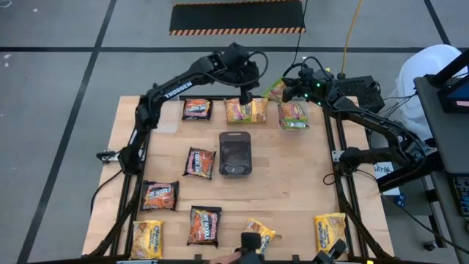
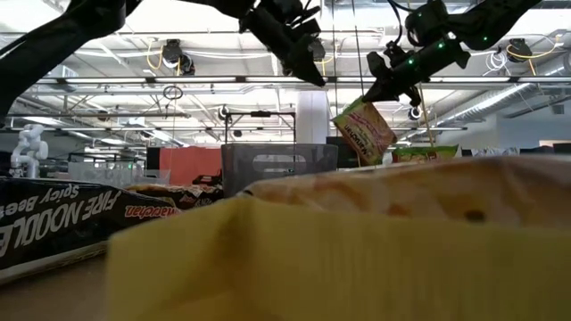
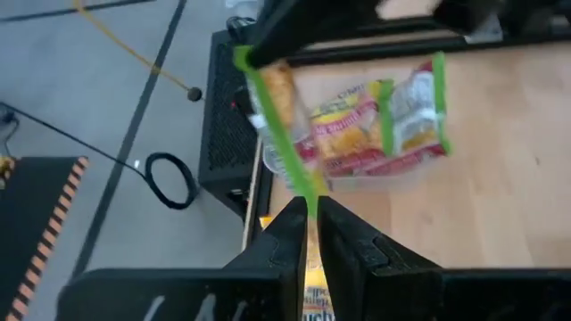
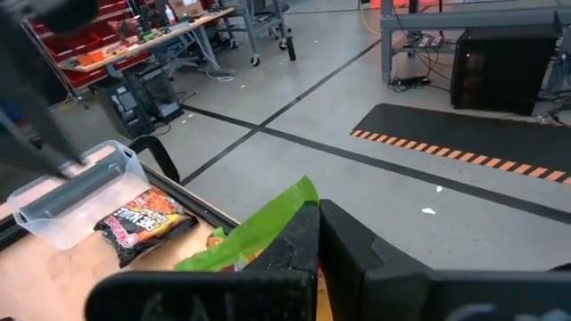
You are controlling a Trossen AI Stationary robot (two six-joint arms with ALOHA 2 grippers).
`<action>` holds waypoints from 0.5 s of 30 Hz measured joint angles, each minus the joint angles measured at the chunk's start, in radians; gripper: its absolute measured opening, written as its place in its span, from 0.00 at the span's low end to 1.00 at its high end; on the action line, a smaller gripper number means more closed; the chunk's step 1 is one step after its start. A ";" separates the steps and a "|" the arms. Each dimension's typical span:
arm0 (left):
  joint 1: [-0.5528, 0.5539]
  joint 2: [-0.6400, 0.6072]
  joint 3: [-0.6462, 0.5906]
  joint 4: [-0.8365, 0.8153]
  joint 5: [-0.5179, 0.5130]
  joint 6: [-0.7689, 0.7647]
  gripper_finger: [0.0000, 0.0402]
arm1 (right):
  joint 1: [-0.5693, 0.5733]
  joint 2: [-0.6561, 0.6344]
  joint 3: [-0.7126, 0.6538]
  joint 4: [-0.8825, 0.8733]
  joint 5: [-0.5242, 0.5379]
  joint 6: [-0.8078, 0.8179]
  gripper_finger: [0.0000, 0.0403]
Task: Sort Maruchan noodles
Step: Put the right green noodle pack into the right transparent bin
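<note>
Packets of Maruchan noodles lie scattered flat over the wooden table (image 1: 293,176), but the one that matters now hangs in the air: a green-edged packet (image 2: 364,130), pinched by its top seam in the right gripper (image 1: 282,89), whose fingers are shut on it. It dangles with its long axis tilted downward, above the far edge of the table, just beside the clear tub (image 1: 294,116) holding another green-edged packet. That tub lies straight below and slightly toward the table's middle from the gripper, so the right arm is the nearer one for the drop. The right arm reaches in from the middle of the right side, gripper nearly level. The left gripper (image 1: 247,94) hovers close by over the yellow packets (image 1: 245,111), its fingers nearly together and empty.
</note>
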 joint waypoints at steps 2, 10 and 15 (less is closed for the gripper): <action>0.007 0.010 0.000 0.033 0.000 -0.045 0.09 | 0.000 -0.003 0.000 0.000 0.000 0.000 0.00; 0.022 0.066 -0.001 0.134 0.009 -0.216 0.09 | 0.000 -0.007 0.000 0.009 0.000 -0.021 0.00; 0.025 0.086 0.000 0.159 0.044 -0.294 0.09 | 0.000 -0.015 0.000 0.019 0.001 -0.022 0.00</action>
